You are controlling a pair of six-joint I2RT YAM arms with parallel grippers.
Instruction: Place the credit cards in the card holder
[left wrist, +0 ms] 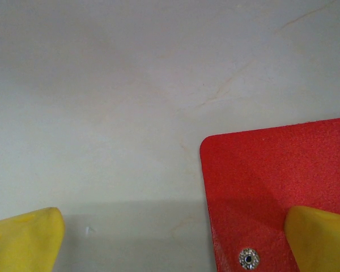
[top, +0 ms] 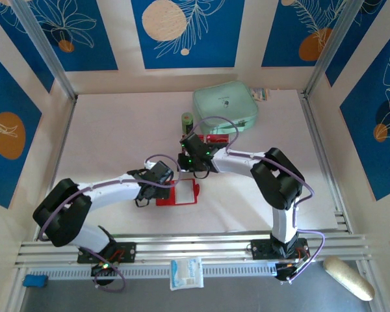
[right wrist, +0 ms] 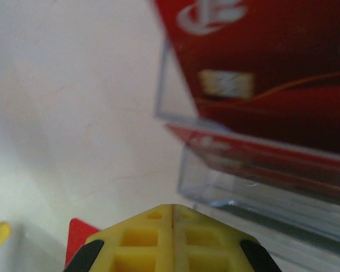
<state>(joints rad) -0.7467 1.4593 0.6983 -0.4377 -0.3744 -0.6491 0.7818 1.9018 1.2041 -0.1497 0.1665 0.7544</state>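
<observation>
Left claw (left wrist: 170, 243) released, spread above worktop (left wrist: 102, 85); its right finger (left wrist: 320, 238) over red card holder (left wrist: 266, 181), which lies flat. Right claw (right wrist: 173, 214) clenched near clear tray (right wrist: 255, 195) holding red credit cards (right wrist: 272, 68).

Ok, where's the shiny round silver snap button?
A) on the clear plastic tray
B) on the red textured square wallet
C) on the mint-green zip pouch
B: in the left wrist view the silver snap stud sits on the red textured wallet, near its left edge.
</observation>
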